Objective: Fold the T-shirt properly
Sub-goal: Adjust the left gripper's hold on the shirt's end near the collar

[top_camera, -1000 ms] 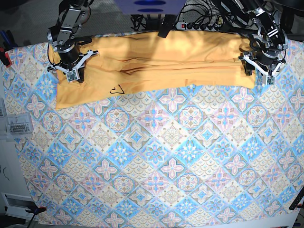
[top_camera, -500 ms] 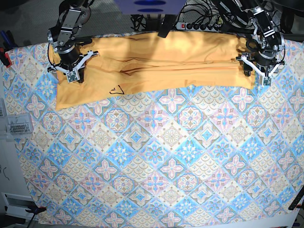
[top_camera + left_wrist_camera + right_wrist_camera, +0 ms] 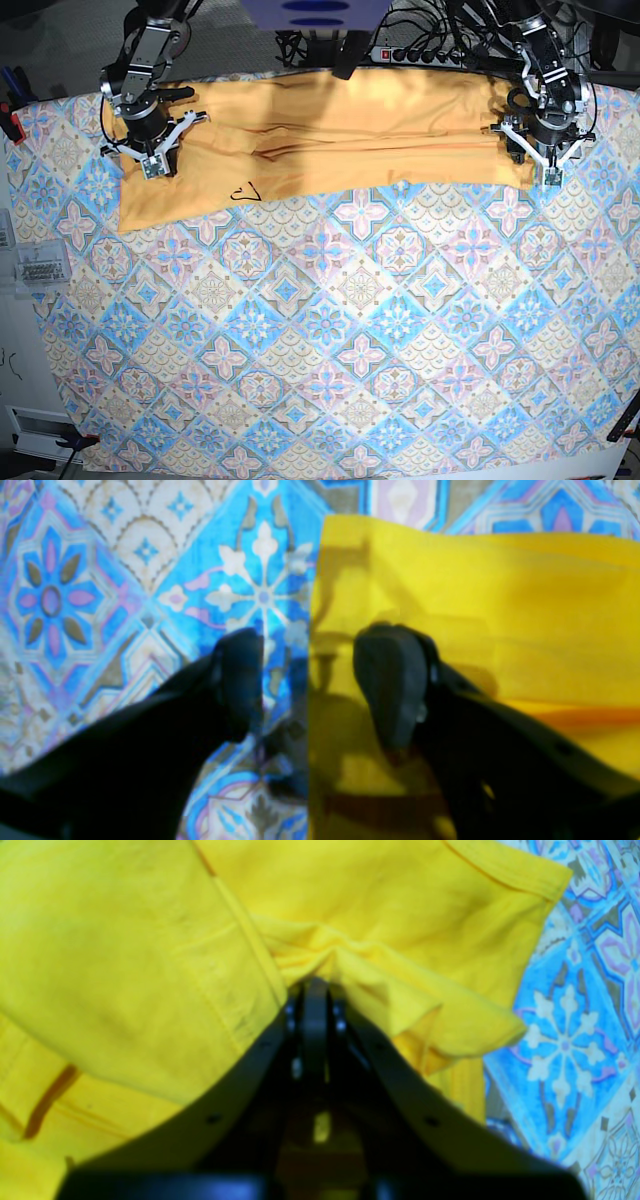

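Note:
The yellow-orange T-shirt (image 3: 330,135) lies as a long folded band along the far side of the table, with a small dark mark (image 3: 245,190) near its front edge. My right gripper (image 3: 153,160) is at the shirt's left end and is shut on a bunched fold of the T-shirt (image 3: 320,960); in the right wrist view the right gripper (image 3: 315,990) has its jaws pressed together. My left gripper (image 3: 543,165) hovers at the shirt's right end. In the left wrist view the left gripper (image 3: 317,690) is open, one fingertip (image 3: 395,690) over the T-shirt (image 3: 475,605), the other over the tablecloth.
The blue-pink patterned tablecloth (image 3: 340,330) covers the table. A power strip (image 3: 420,55) and cables lie behind the far edge. A clear box of small parts (image 3: 35,268) and a red clamp (image 3: 10,120) sit at the left edge.
My left arm has shifted a little inward, bringing its open gripper over the shirt's right edge. The right gripper stays shut on the cloth, nearly in place.

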